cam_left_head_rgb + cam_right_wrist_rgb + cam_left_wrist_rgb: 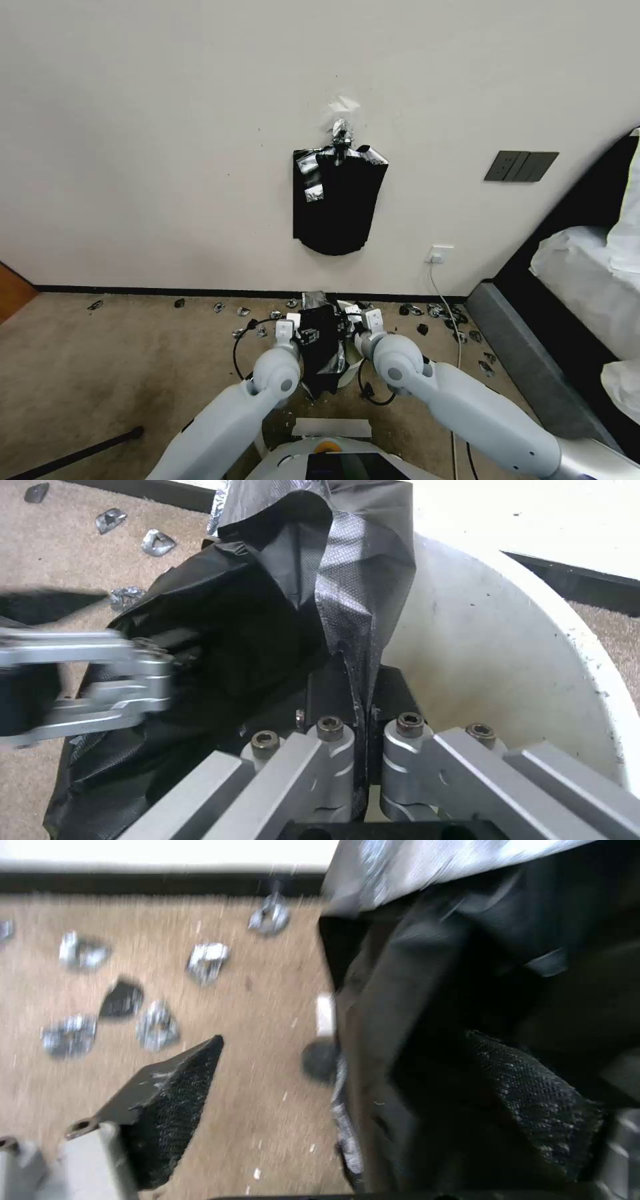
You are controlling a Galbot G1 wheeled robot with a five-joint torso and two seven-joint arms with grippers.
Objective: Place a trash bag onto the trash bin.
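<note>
The trash bin (507, 645) stands on the carpet (133, 360) close to the wall (167, 133), directly below the black bag bundle (337, 200) that hangs from a clip on that wall. The trash bag (323, 347) hangs crumpled over the bin's left side, partly inside the rim and partly draped down outside it. The right hand (360, 705) sits inside the bin opening, its fingers pressed together on a fold of the bag's edge, which rises as a creased ridge above them. The left hand (347, 1075) is at the bin's left side; its fingers stand apart, one finger (180, 1080) over bare carpet and the other (527, 1095) against the black film. Small foil scraps (243, 311) lie scattered on the carpet along the baseboard on both sides of the bin.
</note>
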